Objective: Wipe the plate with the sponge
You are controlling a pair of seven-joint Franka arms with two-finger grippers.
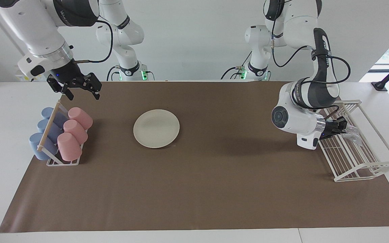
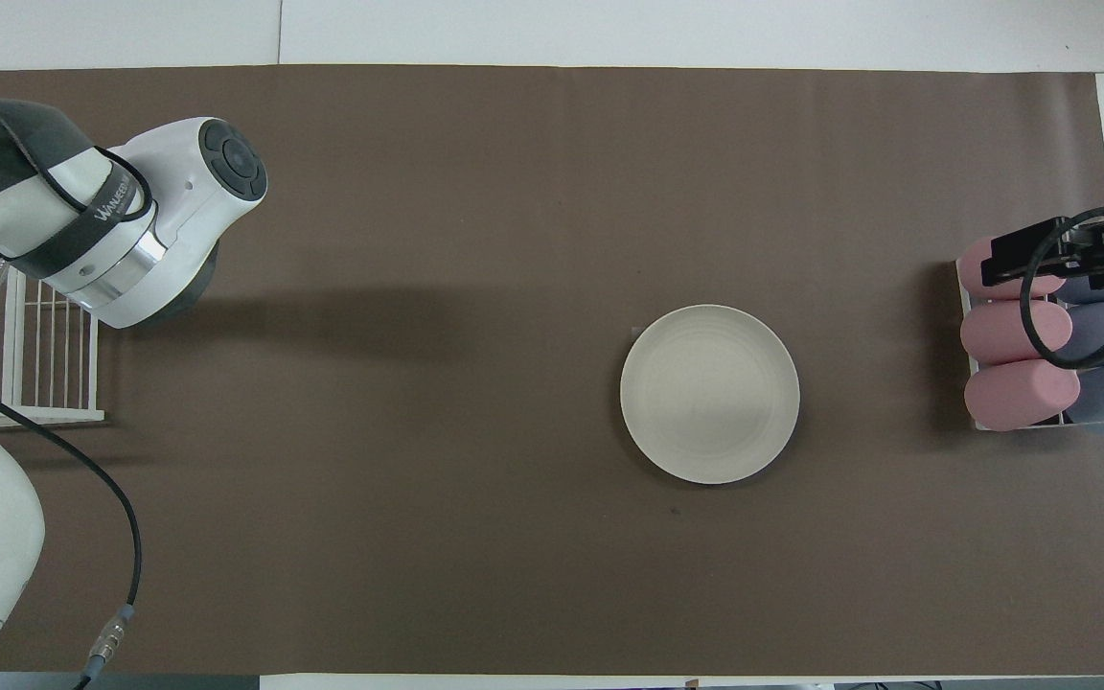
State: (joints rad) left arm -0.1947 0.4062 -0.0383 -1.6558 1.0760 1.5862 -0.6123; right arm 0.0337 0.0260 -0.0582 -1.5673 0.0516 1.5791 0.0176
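Two grippers: you see both in the facing view.
Right gripper (image 1: 79, 88): waits above the cup rack (image 1: 61, 161), fingers spread wide, nothing held.
Plate (image 1: 156, 128): flat on the brown mat (image 1: 214, 189), toward the right arm's end.
Left gripper (image 1: 342, 125): clamped on the sponge (image 1: 352, 133), over the white wire rack (image 1: 366, 168).

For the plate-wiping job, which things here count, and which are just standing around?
Belong to the job:
- plate, bare on the brown mat
- sponge, in the shut left gripper over the white wire rack

Just lying about:
- white wire rack
- cup holder with pink cups and blue cups; the open right gripper waits above it
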